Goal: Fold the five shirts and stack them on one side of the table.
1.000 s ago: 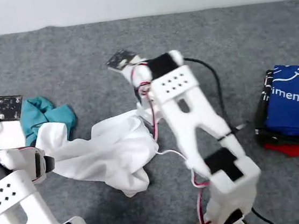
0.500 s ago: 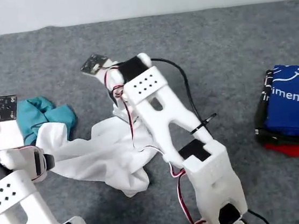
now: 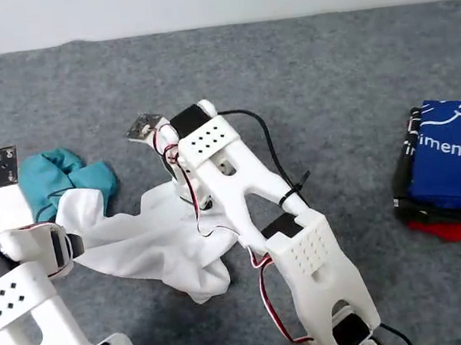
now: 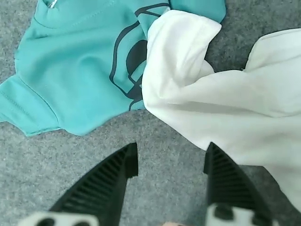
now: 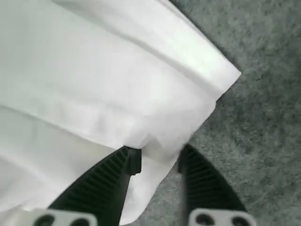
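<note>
Far left: the teal shirt [image 3: 68,176] lies crumpled and unfolded on the grey bench [image 3: 327,70], its dark print facing up. My left end effector [image 4: 171,153] hangs over bare bench just beside the spot where the teal shirt meets the white one. Its fingers are spread with nothing between them.

Centre: the white shirt [image 3: 159,239] sprawls in a loose heap, with one lobe lapping onto the teal shirt's edge. My right end effector [image 5: 159,155] sits at the heap's far edge, fingers spread astride a fold near a cloth corner. Cloth lies in the gap, but I judge it is not pinched.

Right edge: the folded stack [image 3: 433,199] sits well apart from the heap. It has a blue shirt [image 3: 453,155] on top, a red shirt [image 3: 450,231] at the bottom and a dark layer [image 3: 403,171] between.

Handling, my judgement: the white shirt is light and limp with no stiffness. It will drape, trail and catch on the fuzzy bench cover. A single thin layer may slip from the fingers, so I would take it at a hem corner or shoulder seam, where the cloth is doubled. Lifting it may drag the teal shirt along.
</note>
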Controlling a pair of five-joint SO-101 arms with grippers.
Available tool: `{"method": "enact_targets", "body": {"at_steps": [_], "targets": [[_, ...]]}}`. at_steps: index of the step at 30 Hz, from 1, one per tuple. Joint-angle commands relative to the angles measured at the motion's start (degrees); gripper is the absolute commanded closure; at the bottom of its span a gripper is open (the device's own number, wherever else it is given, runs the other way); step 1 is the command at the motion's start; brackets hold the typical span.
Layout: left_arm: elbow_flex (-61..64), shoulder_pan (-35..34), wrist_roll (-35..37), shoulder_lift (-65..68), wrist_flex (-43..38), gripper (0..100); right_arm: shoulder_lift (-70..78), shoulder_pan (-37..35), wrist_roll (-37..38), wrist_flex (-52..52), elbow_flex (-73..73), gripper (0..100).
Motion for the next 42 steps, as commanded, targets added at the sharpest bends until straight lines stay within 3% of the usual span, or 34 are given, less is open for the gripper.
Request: {"method": "enact_targets", "body": {"at_steps": [1,4,14,17,22,29,34,42], "targets": [[-1.89,-0.35,0.44,0.00,-0.35,79,-3.03,1.01,1.41,-0.48,-2.73,97.2],[-1.89,-0.35,0.18,0.00,-0.26,82,-6.73,1.27,4.57,-0.66,-2.73,98.7],[-2.51,-0.79,0.18,-0.09,0.79,85,-27.74,3.65,4.84,-6.20,-5.98,98.7],[-4.26,-5.27,0.44,-0.09,1.41,85,-30.81,0.92,5.36,-6.73,-9.32,98.7],[-8.57,-19.87,0.18,0.00,1.32,85,-33.01,-5.49,8.53,-9.63,-17.49,98.7],[-10.15,-32.18,-5.71,0.00,1.05,85,-32.92,-6.11,9.93,-16.92,-26.20,98.8],[-10.07,-35.34,-7.38,0.00,1.32,85,-31.78,-9.45,11.96,-17.98,-22.51,98.8],[-9.89,-33.49,-7.47,0.00,1.67,85,-26.77,-19.47,12.04,-6.02,-14.95,94.6]]}}
